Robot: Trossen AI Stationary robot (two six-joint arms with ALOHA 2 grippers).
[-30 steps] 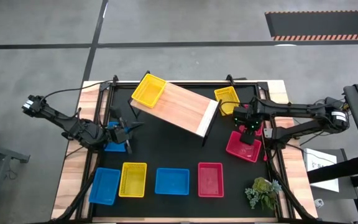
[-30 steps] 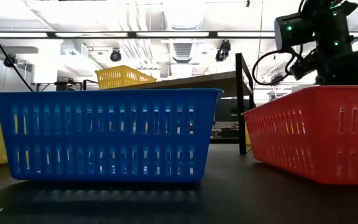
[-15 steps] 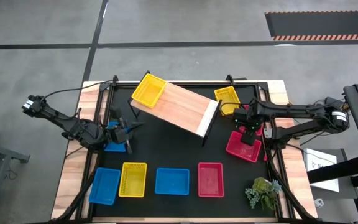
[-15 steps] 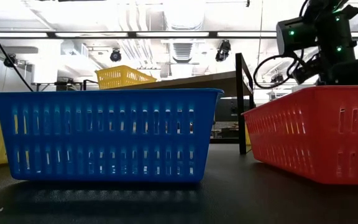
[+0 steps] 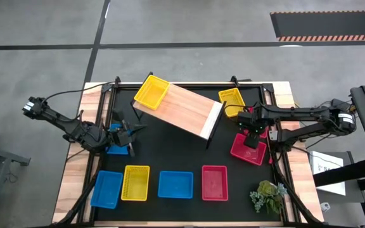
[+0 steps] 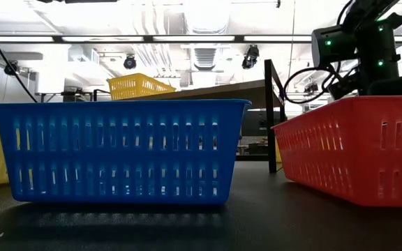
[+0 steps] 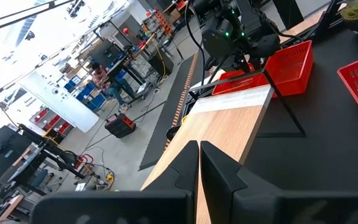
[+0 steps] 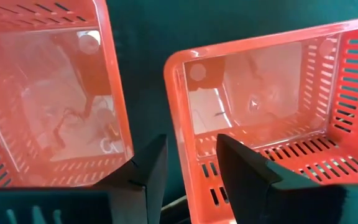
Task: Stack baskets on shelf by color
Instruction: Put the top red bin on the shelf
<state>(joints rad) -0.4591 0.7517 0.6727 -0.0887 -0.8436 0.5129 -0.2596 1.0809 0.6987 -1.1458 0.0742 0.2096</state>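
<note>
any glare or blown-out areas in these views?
Low view: ceiling lights blown out. Left wrist view: room background overexposed behind the shut fingers. Right wrist view: glossy sheen on both red baskets' floors. High view: evenly lit.

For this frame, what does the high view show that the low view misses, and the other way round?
Only the high view: the left gripper, shut, beside a blue basket, the plant, and two red baskets under the right gripper. Only the low view: ceiling lights and the room behind. Both: the yellow basket on the shelf, plus front-row blue and red baskets.
</note>
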